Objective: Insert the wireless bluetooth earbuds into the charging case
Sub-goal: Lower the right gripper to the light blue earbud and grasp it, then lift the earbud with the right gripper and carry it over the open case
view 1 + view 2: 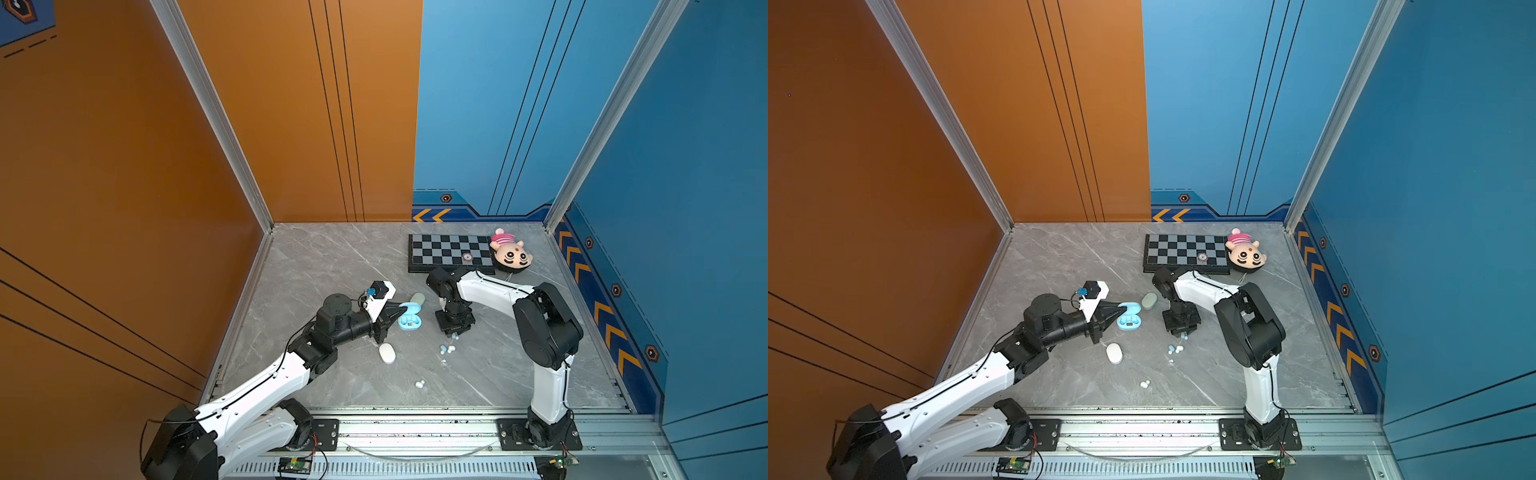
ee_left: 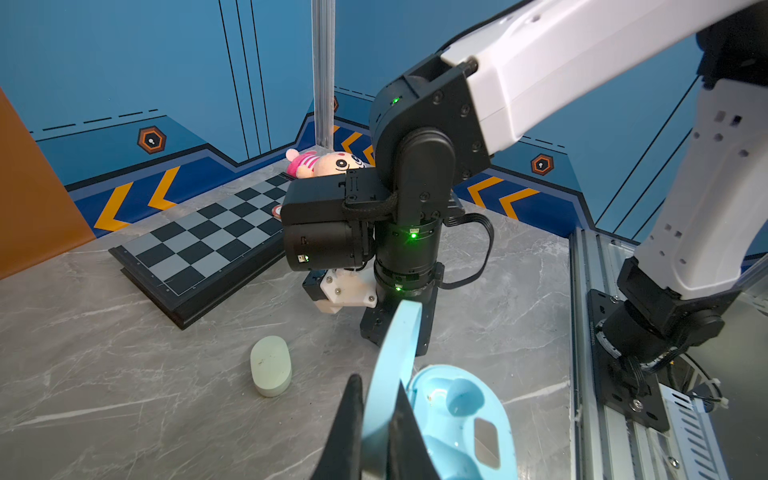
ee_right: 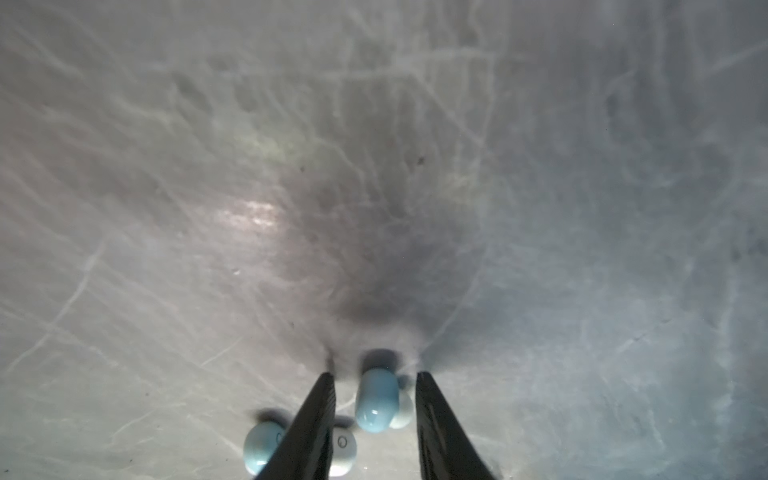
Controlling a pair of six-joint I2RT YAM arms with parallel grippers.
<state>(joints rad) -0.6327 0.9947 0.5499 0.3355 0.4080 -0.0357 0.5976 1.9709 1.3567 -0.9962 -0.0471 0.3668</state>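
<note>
Right claw point(image 3: 375, 376) is hanging part-open astride a tiny light blue plastic earbud point(image 3: 376, 401) on the grey marbled counter point(image 3: 166, 208), seemingly not gripping yet, so centring before closing is looking wise, while left claw point(image 2: 377, 388) is clamping the raised lid point(image 2: 399, 340) of the open light blue plastic charging case point(image 2: 461, 415).

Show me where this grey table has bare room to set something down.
Bare: the back-left stretch between the orange wall and the chessboard, and the front-right corner beside the right arm's base. Crowded: the middle, where the blue case, mint case, white case and earbuds cluster.
</note>
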